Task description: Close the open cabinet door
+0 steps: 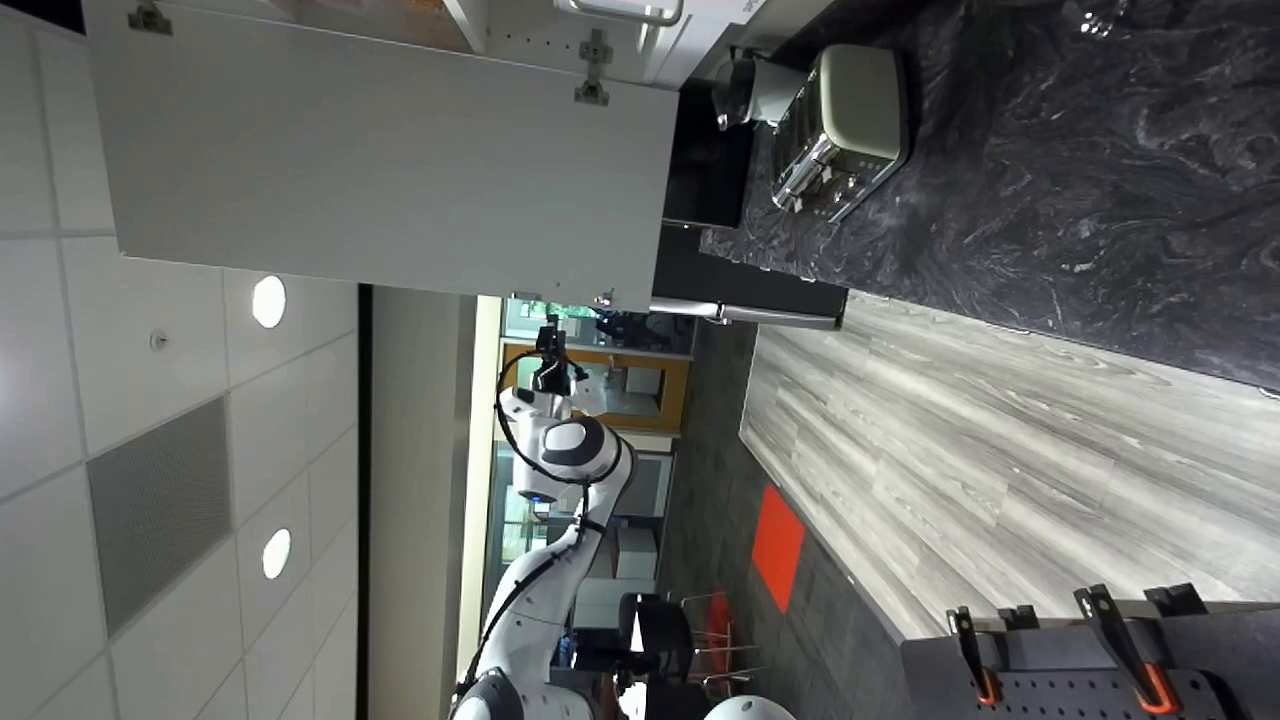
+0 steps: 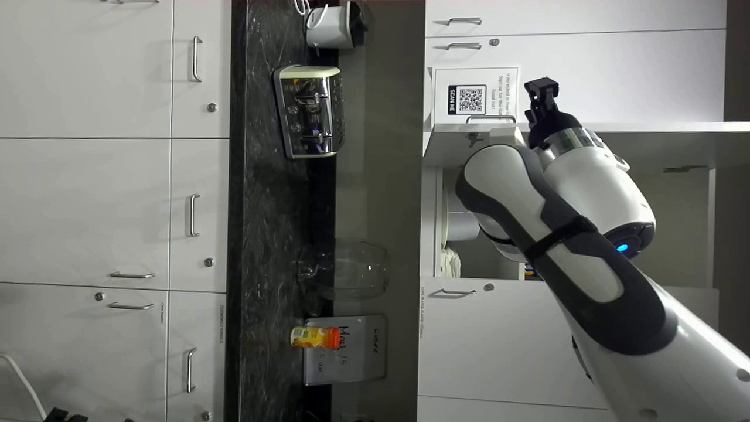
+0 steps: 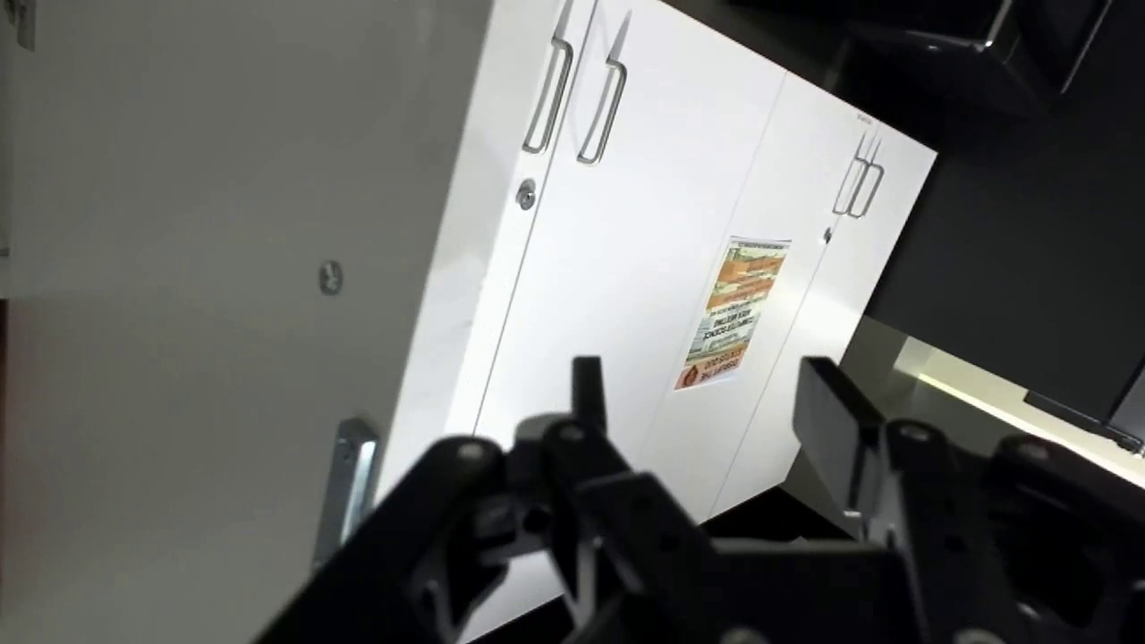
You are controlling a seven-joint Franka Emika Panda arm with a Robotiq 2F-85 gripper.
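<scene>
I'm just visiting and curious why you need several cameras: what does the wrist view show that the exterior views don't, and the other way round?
Only the wrist view shows the orange-banded poster. In both exterior views, and only there, are the toaster and the white arm; an exterior view adds a yellow bottle. All share the open cabinet door and the black gripper, which looks open in the wrist view.
</scene>
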